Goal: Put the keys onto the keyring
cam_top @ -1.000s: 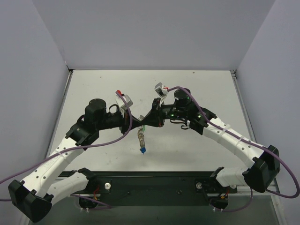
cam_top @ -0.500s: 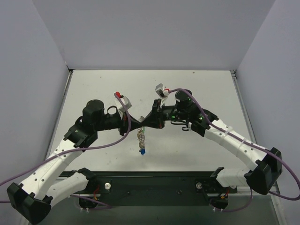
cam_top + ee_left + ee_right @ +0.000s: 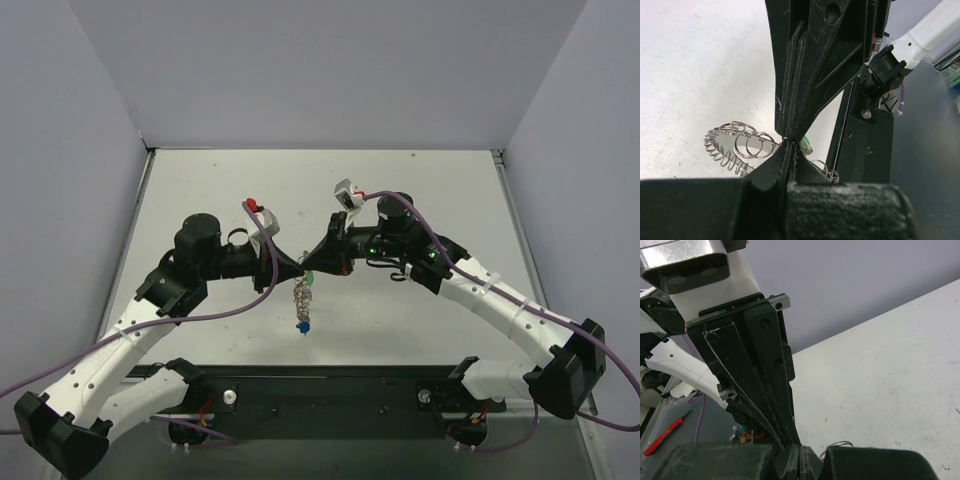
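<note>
Silvery keyring [image 3: 735,142] coils: left wrist | blue key [image 3: 302,325]: top | left pincer [image 3: 299,266], right pincer [image 3: 309,268] clenched

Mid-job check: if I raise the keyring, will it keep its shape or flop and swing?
Probably floppy: the keyring looks like a loose wire coil trailing from where the shut left hand and right hand meet, not a stiff hoop. Likely to swing, with the blue key at its far end. Seemingly light: thin wire, open loops.

1 keyring [image 3: 301,297]; 1 green key [image 3: 310,278]; 1 blue key [image 3: 303,323]; 2 arms: left arm [image 3: 130,335], right arm [image 3: 500,305].
</note>
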`<action>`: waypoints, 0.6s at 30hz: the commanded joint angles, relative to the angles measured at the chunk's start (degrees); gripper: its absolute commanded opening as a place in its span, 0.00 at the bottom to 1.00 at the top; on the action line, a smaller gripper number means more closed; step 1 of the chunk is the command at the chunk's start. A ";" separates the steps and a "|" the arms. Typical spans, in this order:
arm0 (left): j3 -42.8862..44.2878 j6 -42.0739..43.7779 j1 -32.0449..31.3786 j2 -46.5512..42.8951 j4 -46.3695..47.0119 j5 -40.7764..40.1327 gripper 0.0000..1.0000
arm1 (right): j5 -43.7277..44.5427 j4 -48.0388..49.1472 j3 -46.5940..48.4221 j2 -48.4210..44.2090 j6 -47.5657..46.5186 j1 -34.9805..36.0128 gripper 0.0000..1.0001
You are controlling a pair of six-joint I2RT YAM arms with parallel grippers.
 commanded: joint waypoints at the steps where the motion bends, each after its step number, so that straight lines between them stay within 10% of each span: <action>1: 1.28 -1.22 -0.51 -2.50 8.09 5.60 0.00 | 2.32 3.28 -1.09 -1.65 -2.14 -0.11 0.00; 18: 0.49 -4.21 -0.43 -3.29 11.86 5.06 0.00 | 3.20 3.02 -3.29 -4.38 -2.41 -1.17 0.00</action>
